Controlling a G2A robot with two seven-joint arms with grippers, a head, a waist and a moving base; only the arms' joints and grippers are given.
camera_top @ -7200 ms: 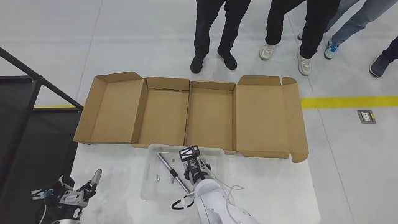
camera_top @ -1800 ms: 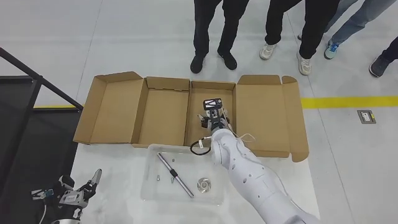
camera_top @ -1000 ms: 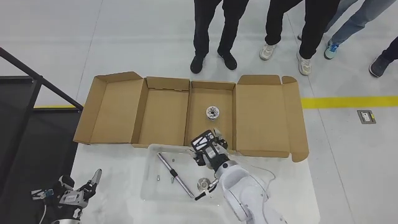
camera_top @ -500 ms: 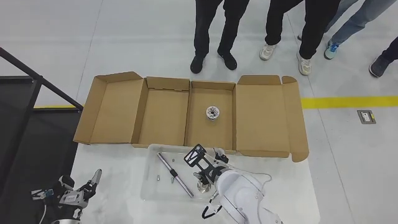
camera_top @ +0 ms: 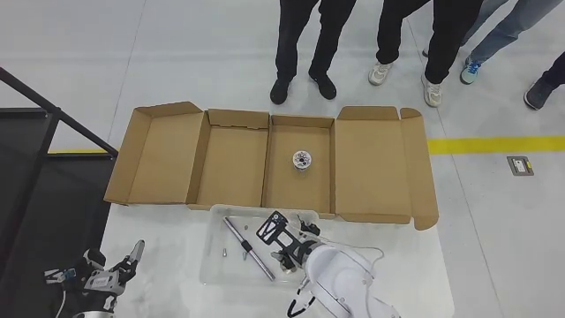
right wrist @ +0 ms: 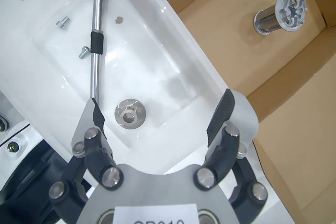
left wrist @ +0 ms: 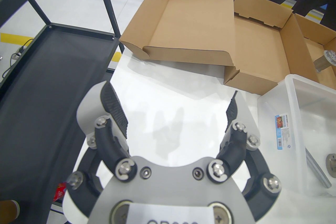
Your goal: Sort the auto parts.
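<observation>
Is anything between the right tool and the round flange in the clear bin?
Nothing visible. The open right tool is above the round flange, which lies uncovered; the metal rod lies beside it, not over it.

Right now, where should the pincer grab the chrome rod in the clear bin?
Probably the black band at the middle of the chrome rod, with the right pincer coming straight down, open across the shaft. The rod lies flat in the clear bin, so only its sides are free; a small bolt lies close by.
</observation>
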